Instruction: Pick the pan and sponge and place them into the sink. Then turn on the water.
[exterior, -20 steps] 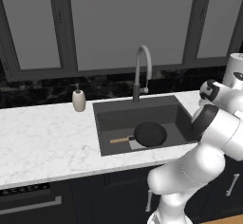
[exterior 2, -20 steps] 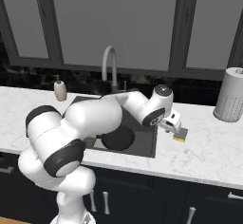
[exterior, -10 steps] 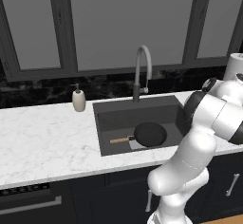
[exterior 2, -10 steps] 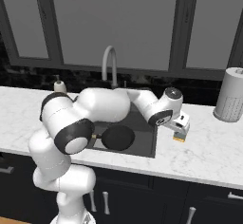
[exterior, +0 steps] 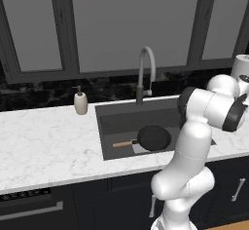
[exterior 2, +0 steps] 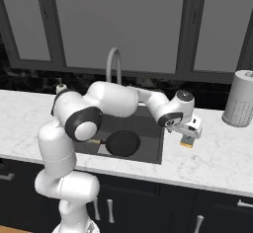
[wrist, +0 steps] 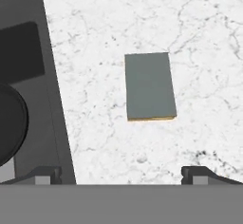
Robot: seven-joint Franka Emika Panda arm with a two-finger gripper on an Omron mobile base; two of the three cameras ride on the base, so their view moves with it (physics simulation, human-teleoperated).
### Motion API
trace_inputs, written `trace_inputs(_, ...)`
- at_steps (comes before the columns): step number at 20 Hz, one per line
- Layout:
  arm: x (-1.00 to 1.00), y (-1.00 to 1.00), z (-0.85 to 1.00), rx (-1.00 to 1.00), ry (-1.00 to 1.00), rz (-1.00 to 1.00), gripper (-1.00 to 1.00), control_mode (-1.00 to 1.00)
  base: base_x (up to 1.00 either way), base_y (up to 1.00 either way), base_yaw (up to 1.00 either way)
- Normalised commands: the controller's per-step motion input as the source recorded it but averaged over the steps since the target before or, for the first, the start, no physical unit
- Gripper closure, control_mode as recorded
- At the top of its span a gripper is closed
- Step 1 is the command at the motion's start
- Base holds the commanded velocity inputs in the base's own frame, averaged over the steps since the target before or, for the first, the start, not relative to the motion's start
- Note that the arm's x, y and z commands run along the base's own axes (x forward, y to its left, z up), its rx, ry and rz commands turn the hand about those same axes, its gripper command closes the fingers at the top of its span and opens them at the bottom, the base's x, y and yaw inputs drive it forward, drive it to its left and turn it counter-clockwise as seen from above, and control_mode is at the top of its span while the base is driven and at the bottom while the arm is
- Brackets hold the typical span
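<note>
Pan: already in sink.
Sponge: on marble beside sink, flat.
Gripper: jaws wide, empty, above sponge.
Next: we centre, drop straight, pinch its long sides.

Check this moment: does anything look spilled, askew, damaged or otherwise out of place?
Nothing stands out. The pan lies flat in the sink, its handle pointing left. The sponge lies flat on the marble counter beside the sink, untouched, with the open gripper above it. No water runs from the faucet.
</note>
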Motion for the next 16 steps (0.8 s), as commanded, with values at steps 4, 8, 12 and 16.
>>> trace_inputs(4, 0.16, -0.25, -0.21, 0.0, 0.04, 0.04, -1.0, -1.0, 0.0, 0.0, 0.0)
trace_inputs(8, 0.19, -0.18, -0.25, 0.0, 0.05, 0.07, -1.0, -1.0, 0.0, 0.0, 0.0)
trace_inputs(12, 0.13, -0.04, -0.24, 0.0, 0.06, 0.05, -1.0, -1.0, 0.0, 0.0, 0.0)
trace_inputs(16, 0.23, 0.0, -0.17, 0.0, 0.04, 0.04, -1.0, -1.0, 0.0, 0.0, 0.0)
